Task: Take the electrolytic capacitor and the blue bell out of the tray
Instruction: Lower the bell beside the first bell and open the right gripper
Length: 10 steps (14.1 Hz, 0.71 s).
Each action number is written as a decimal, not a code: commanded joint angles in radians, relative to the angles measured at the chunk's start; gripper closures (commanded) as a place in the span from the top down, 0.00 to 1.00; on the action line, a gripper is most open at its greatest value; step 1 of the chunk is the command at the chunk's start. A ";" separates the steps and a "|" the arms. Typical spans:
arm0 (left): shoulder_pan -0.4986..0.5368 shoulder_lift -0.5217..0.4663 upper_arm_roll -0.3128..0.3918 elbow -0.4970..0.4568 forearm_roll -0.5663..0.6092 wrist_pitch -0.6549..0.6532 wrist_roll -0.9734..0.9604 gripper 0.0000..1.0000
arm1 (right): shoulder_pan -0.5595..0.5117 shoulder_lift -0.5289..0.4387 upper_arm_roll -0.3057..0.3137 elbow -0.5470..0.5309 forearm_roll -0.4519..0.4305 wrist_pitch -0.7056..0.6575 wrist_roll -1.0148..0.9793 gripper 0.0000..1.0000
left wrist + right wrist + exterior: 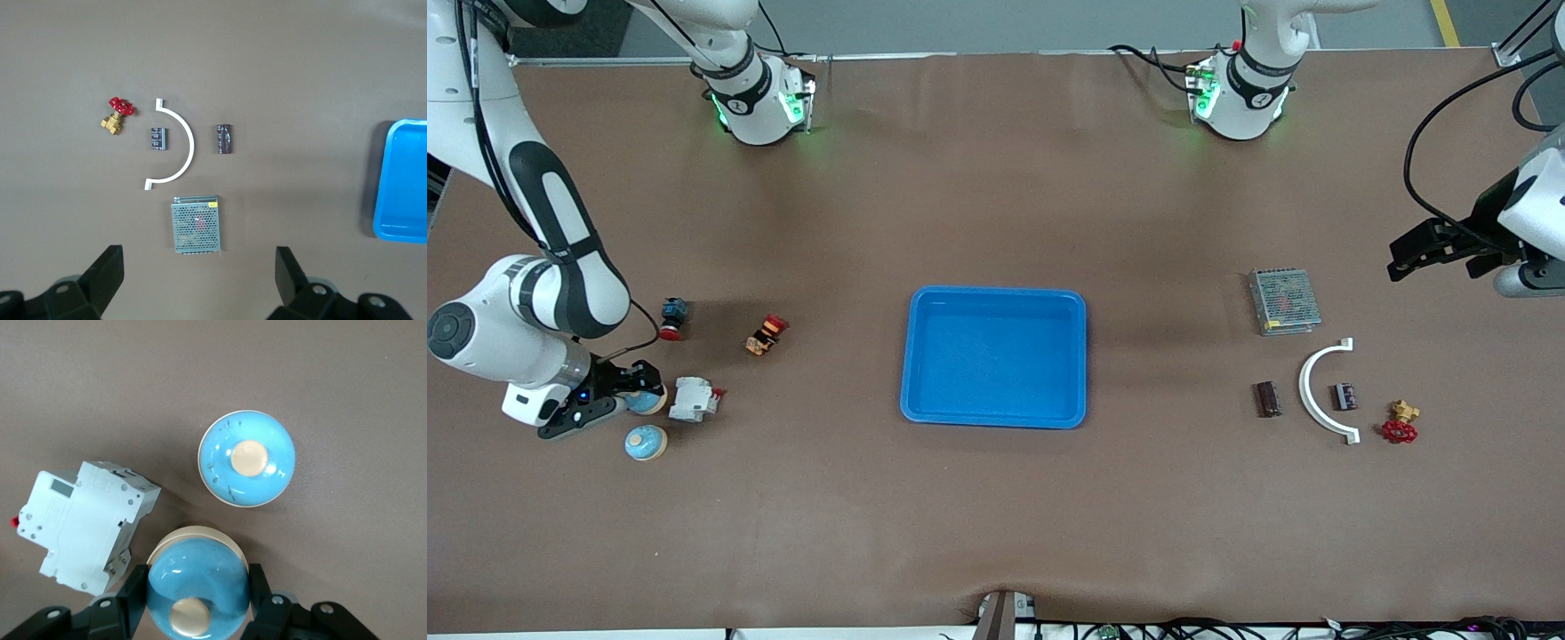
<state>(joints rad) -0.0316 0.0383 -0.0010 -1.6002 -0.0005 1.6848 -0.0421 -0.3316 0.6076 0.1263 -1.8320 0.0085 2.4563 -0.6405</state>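
Two dark capacitors (1267,398) (1344,396) lie on the table at the left arm's end; they also show in the left wrist view (224,139) (158,139). My left gripper (1440,258) (200,267) is open and empty, in the air over that end of the table. Two blue bells with cream knobs sit at the right arm's end. My right gripper (636,391) (197,587) is shut on one bell (645,403) (200,577), a finger against each side. The second bell (646,442) (247,458) sits free, nearer the front camera.
A blue tray (996,291) stands mid-table. A white circuit breaker (692,399) (87,523) lies right beside the held bell. Two red push buttons (673,318) (767,333) lie farther from the front camera. A mesh power supply (1284,301), white arc (1319,391) and red-handled valve (1400,423) surround the capacitors.
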 commanded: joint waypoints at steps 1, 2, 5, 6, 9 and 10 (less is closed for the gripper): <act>-0.005 -0.017 0.023 0.006 -0.013 -0.016 0.028 1.00 | -0.020 0.012 0.018 -0.003 0.010 0.021 -0.022 0.00; -0.004 -0.018 0.021 0.003 -0.013 -0.019 0.024 1.00 | -0.020 0.015 0.018 -0.003 0.010 0.027 -0.022 0.00; -0.005 -0.024 0.016 0.009 -0.013 -0.047 -0.004 1.00 | -0.018 0.018 0.018 -0.003 0.010 0.030 -0.022 0.00; 0.001 -0.024 0.013 0.016 -0.012 -0.047 0.005 1.00 | -0.018 0.020 0.019 -0.001 0.010 0.030 -0.022 0.00; 0.002 -0.023 0.016 0.025 -0.013 -0.048 0.016 1.00 | -0.018 0.029 0.019 -0.001 0.011 0.038 -0.022 0.00; 0.004 -0.023 0.018 0.029 -0.013 -0.047 0.018 1.00 | -0.017 0.030 0.019 -0.001 0.011 0.041 -0.022 0.00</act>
<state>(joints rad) -0.0299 0.0262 0.0119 -1.5834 -0.0005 1.6611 -0.0392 -0.3316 0.6327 0.1288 -1.8319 0.0085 2.4830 -0.6409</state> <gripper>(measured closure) 0.000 0.348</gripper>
